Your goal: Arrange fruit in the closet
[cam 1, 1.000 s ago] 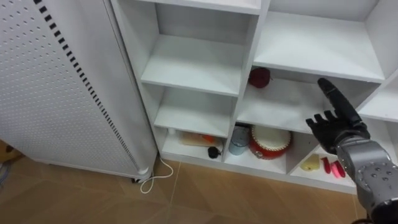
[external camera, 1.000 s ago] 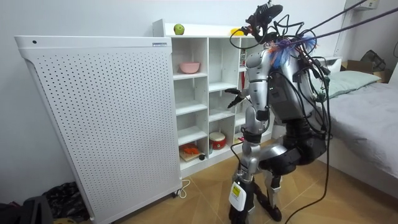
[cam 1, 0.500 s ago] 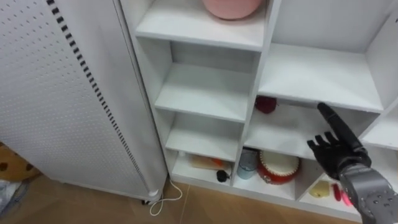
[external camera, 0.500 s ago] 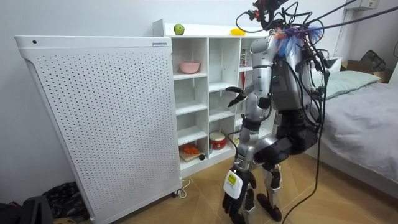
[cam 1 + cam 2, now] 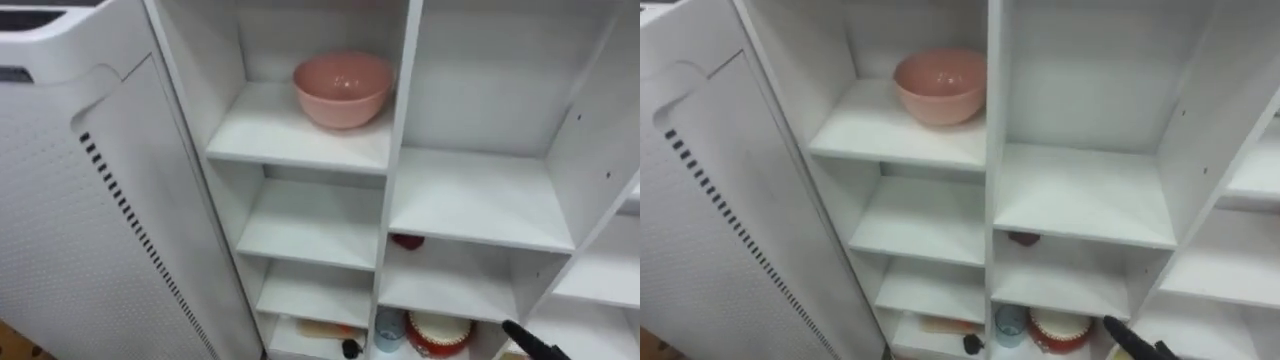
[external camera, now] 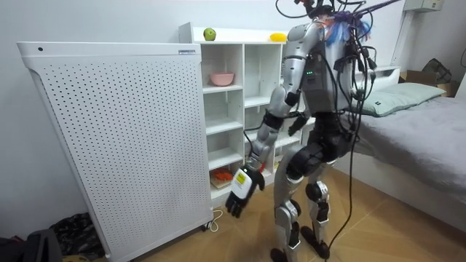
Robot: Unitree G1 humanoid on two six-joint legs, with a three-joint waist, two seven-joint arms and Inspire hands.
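White closet point(image 5: 398, 120) shelving stands before the robot, beside a tall perforated panel point(image 6: 109, 138), and the robot is upright close in front of it. A pink bowl point(image 5: 342, 88) sits on an upper shelf. One dark red fruit point(image 5: 406, 241) lies far back in a lower middle compartment, tucked under the shelf above it. On the closet's top, a green fruit point(image 6: 210, 33) and a yellow fruit point(image 6: 277, 36) rest well apart.

The left robot hand point(image 6: 242, 191) hangs low by the closet's bottom shelves, fingers relaxed and holding nothing. The right robot hand point(image 5: 525, 335) just enters at the lower edge of the eye views, too little of it to tell whether it is open or closed.

The likeliest trouble is the reach for the red fruit. It sits deep and low, so an arm going in from a standing posture would probably strike the shelf edge or the upright divider. A glancing touch could roll the fruit farther back or out onto the floor. The two fruits on top look free to roll, and a bump to the closet might send them off. A careless swing could also clip the bowl, or carry the dangling left robot hand into the blue cup point(image 5: 388, 325) and red-and-white container point(image 5: 438, 332) below
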